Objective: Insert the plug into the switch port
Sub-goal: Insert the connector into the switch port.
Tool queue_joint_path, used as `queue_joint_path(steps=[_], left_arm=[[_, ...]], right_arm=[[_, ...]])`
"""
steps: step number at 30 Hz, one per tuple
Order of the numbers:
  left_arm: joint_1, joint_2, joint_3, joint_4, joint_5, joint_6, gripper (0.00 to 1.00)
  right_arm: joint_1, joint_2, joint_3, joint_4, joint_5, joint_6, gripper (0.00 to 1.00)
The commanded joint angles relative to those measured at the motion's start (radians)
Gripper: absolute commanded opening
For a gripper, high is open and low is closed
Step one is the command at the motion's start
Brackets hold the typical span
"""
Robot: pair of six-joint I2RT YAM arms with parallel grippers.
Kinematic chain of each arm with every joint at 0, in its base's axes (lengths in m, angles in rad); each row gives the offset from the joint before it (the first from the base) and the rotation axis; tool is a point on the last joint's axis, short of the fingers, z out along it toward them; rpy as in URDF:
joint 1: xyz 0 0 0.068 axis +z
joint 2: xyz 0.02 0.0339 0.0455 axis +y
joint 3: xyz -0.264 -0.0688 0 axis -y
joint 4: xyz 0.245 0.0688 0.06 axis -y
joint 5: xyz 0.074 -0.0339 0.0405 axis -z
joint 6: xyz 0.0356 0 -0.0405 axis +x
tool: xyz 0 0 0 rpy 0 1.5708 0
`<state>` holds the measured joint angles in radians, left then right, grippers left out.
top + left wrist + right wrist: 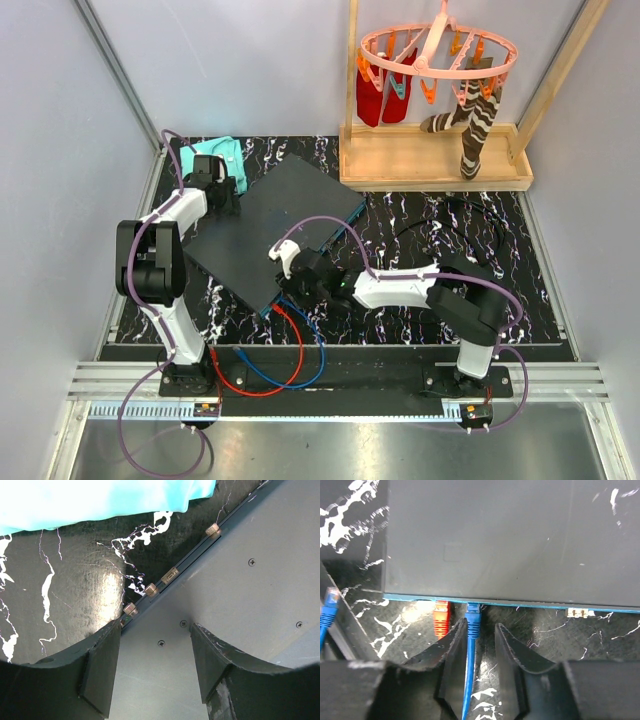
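The switch [270, 225] is a large flat dark grey box lying at an angle on the marbled mat. Its thin teal-blue edge [530, 605] faces my right gripper [480, 626]. A blue plug [473, 616] sits in a port on that edge, with an orange plug [441, 617] in the port to its left. My right gripper's jaws stand open just behind the blue plug. The blue cable runs along the left finger [452, 650], with a gap to the right finger. My left gripper [154, 628] is open over the switch's far-left edge [260, 580], with only the flat top between its fingers.
A folded teal cloth [222, 155] lies behind the left gripper. A loose blue plug [330, 605] lies at left. Red cable [270, 372] and blue cable [300, 365] loop toward the near edge. A wooden rack with hung socks [430, 150] stands at back right. A black cable [450, 225] lies at right.
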<state>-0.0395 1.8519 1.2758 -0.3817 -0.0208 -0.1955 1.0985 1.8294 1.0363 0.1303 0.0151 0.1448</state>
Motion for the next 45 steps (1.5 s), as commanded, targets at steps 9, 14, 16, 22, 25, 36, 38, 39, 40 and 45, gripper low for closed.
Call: queue_joint_path(steps=[9,14,16,22,25,36,38,39,40,45], left_arm=[[-0.074,0.063,-0.062,-0.29,0.139,-0.053,0.6],[-0.076,0.067,-0.059,-0.292,0.137,-0.055,0.6],[-0.074,0.066,-0.059,-0.292,0.137,-0.055,0.6],[-0.076,0.066,-0.061,-0.292,0.137,-0.056,0.6],[-0.074,0.066,-0.061,-0.293,0.137,-0.056,0.6],[-0.089,0.058,-0.072,-0.293,0.14,-0.048,0.56],[-0.092,0.058,-0.072,-0.298,0.14,-0.047,0.56],[-0.094,0.058,-0.072,-0.296,0.137,-0.045,0.56],[-0.094,0.058,-0.072,-0.299,0.139,-0.045,0.56],[-0.096,0.064,-0.062,-0.306,0.139,-0.047,0.6]], right_arm=[[-0.006,-0.041,-0.021,-0.024,-0.047,0.053,0.32],[-0.005,-0.016,-0.035,-0.026,-0.075,0.07,0.32],[-0.006,-0.006,-0.035,-0.024,-0.083,0.075,0.32],[-0.006,0.022,-0.033,0.0,-0.093,0.075,0.23],[-0.003,0.048,-0.024,0.012,-0.102,0.073,0.1],[-0.006,0.044,0.05,0.106,-0.021,-0.002,0.0],[-0.015,0.027,0.085,0.117,0.009,-0.007,0.0],[-0.019,0.024,0.094,0.132,0.022,-0.008,0.0],[-0.022,0.024,0.109,0.135,0.022,-0.011,0.0],[-0.025,0.033,0.093,0.085,-0.012,0.001,0.08]])
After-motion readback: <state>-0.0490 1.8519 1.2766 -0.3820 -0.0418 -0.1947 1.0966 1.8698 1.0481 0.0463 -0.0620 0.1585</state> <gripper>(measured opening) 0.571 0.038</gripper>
